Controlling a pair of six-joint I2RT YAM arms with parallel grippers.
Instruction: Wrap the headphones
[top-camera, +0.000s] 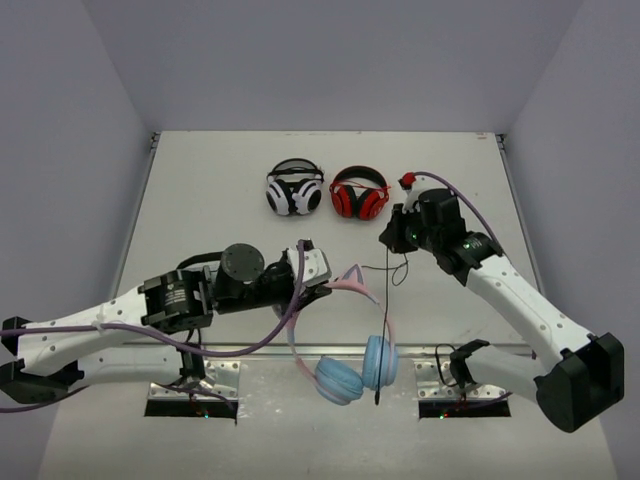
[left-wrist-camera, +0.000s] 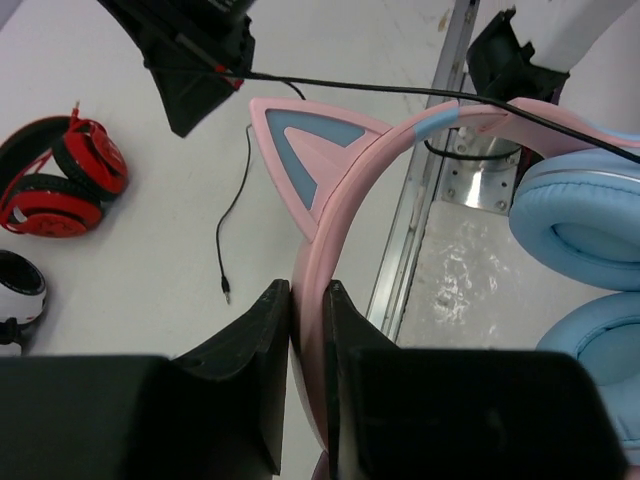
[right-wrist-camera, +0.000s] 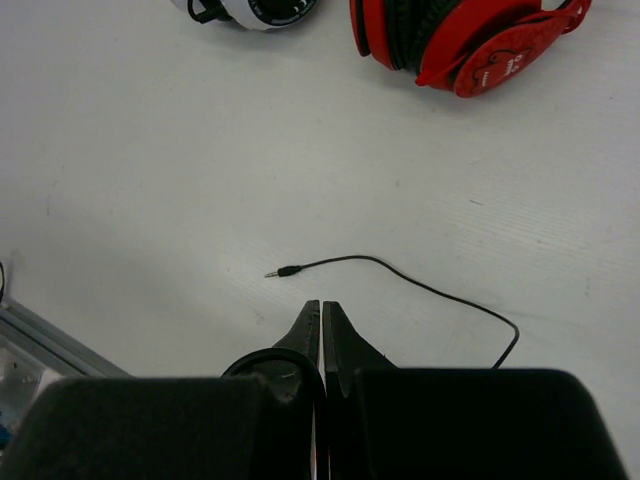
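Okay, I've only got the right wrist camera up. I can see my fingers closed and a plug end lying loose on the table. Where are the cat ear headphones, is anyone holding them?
Observer: Yes. The left gripper is shut on the pink headband of the headphones, just below one cat ear.
Operator: And the cable I see, does it reach them from my side?
Observer: It does. In the left wrist view the cable runs in a straight line from the right gripper, which is shut on it, across the headband toward the blue ear cups.
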